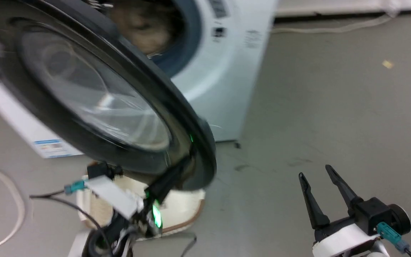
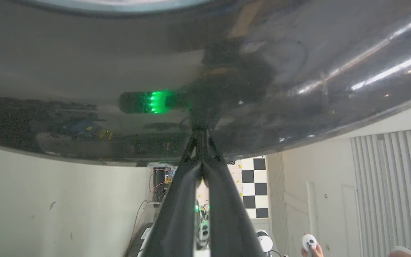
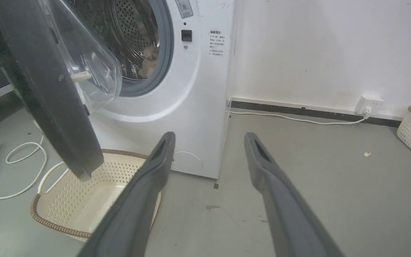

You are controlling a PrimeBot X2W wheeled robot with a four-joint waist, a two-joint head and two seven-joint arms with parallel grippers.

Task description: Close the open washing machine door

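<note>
Pressing the near rim of the washing machine door (image 1: 95,96), standing half open left of the washing machine (image 1: 223,82), the left gripper (image 2: 200,134) has its fingers pinched together on nothing; the right gripper (image 1: 314,170) hangs spread and empty. Those tips could skid off the glossy curved rim, leaving the door unlatched. A laundry basket (image 3: 84,200) sits beneath on smooth grey floor (image 1: 334,107).

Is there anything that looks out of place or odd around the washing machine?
Only small things. A cream laundry basket sits on the floor right under the open door, in front of the washing machine. A yellowish scrap lies on the floor to its right. Nothing looks spilled or broken.
</note>
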